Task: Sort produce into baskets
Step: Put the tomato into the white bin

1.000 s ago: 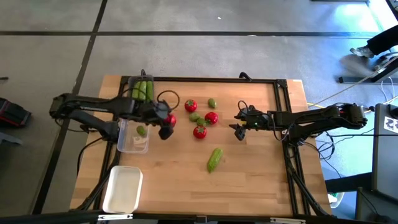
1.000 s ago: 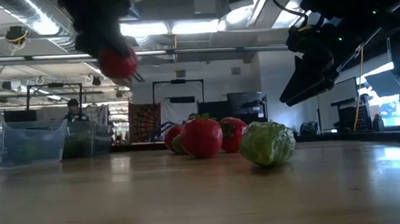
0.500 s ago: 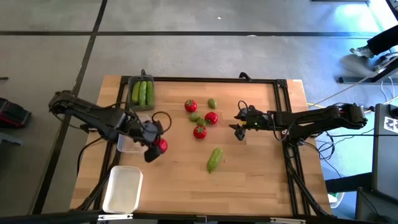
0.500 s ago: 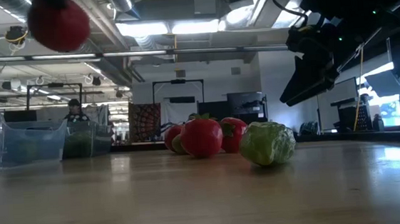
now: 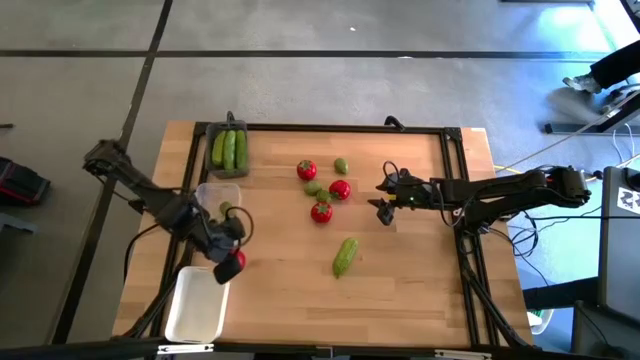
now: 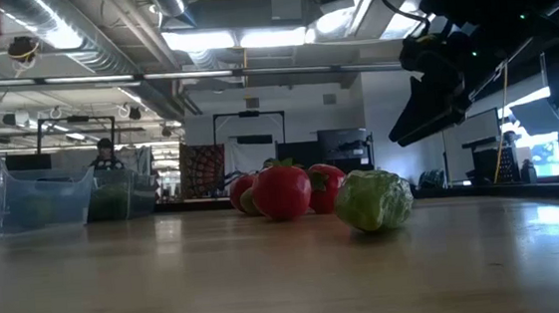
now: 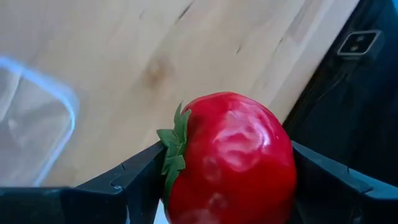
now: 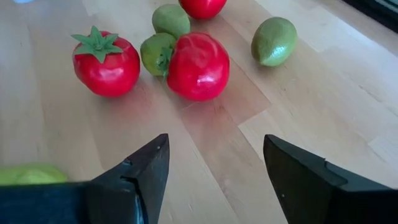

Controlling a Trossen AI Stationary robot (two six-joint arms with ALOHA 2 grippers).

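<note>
A red tomato (image 5: pixel 236 262) is pinched between the fingers of the left gripper (image 5: pixel 230 262), held above the table (image 5: pixel 400 290) just beside the upper right corner of the white basket (image 5: pixel 197 305). In the left wrist view the tomato (image 7: pixel 230 158) fills the gap between both dark fingers, its green top turned sideways. The clear basket (image 5: pixel 214 199) sits just above the gripper, with what appears to be one small green fruit (image 5: pixel 226 209) inside. Three cucumbers (image 5: pixel 229 149) lie in the dark grey basket (image 5: pixel 226 129) at the far left corner. Three tomatoes (image 5: pixel 322 190) and three green fruits (image 5: pixel 341 166) are clustered mid-table, with a loose cucumber (image 5: pixel 345 255) nearer the front. The right gripper (image 5: pixel 384 196) is held spread apart, to the right of the cluster.
</note>
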